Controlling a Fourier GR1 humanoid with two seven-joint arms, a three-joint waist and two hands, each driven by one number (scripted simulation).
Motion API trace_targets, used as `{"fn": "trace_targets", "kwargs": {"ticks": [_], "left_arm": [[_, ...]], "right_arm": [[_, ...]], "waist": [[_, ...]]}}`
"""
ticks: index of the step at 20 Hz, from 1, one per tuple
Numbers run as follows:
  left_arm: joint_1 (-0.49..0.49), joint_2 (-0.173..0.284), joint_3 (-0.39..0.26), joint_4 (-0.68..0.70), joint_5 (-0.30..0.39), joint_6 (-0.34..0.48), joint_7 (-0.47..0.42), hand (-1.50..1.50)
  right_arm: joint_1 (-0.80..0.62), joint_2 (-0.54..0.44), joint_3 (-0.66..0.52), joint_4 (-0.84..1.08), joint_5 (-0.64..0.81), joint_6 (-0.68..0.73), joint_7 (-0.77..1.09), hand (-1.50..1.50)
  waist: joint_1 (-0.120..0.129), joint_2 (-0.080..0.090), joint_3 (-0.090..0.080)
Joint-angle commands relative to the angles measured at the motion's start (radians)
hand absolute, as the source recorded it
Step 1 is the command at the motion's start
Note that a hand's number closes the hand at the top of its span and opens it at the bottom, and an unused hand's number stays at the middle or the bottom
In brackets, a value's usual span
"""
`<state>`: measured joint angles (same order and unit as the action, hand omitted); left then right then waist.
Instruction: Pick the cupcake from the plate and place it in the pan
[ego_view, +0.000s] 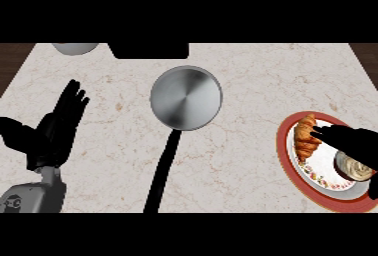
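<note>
The cupcake (356, 170), cream-topped in a dark wrapper, stands on the near right part of a red-rimmed plate (285, 145) at the counter's right edge. A croissant (305, 136) lies on the plate's left part. My right hand (356, 142) hovers over the plate just behind the cupcake, its fingers stretched left toward the croissant and holding nothing. The silver pan (186, 98) sits in the counter's middle, its black handle (164, 170) running toward me. At the left my left hand (57, 129) rests open, fingers up.
A pale bowl (74, 48) shows partly at the back left, and a black block (148, 50) sits at the back edge behind the pan. Marble counter (244, 165) lies between pan and plate. Dark floor shows past the counter's left and right corners.
</note>
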<state>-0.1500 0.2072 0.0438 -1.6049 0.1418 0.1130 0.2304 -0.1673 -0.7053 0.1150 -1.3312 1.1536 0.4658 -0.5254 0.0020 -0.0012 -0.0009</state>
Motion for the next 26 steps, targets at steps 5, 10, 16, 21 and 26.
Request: {"fn": "trace_targets", "kwargs": {"ticks": [5, 10, 16, 21, 26], "left_arm": [[-0.064, -0.025, 0.013, 0.110, -0.020, -0.011, -0.046, 0.00], [-0.024, -0.040, 0.001, 0.033, -0.014, -0.008, 0.003, 0.00], [0.008, -0.004, 0.031, 0.017, 0.001, -0.057, -0.014, 0.00], [-0.026, -0.011, 0.002, 0.013, -0.012, -0.044, 0.012, 0.00], [-0.033, -0.018, -0.008, 0.019, -0.018, -0.044, 0.006, 0.00]], "right_arm": [[-0.066, 0.071, 0.050, 0.182, 0.081, -0.126, -0.111, 1.50], [-0.038, 0.072, -0.005, 0.232, 0.061, -0.206, -0.185, 1.50], [-0.085, 0.090, -0.042, 0.266, 0.037, -0.174, -0.213, 1.50], [-0.159, 0.501, -0.034, 0.133, 0.030, -0.049, 0.312, 1.50], [-0.252, 0.694, -0.055, 0.088, 0.077, -0.107, 0.599, 1.50]], "waist": [[0.005, 0.005, 0.001], [0.002, 0.003, 0.001], [0.003, 0.002, 0.001], [0.042, -0.002, -0.006], [0.075, -0.008, -0.010]]}}
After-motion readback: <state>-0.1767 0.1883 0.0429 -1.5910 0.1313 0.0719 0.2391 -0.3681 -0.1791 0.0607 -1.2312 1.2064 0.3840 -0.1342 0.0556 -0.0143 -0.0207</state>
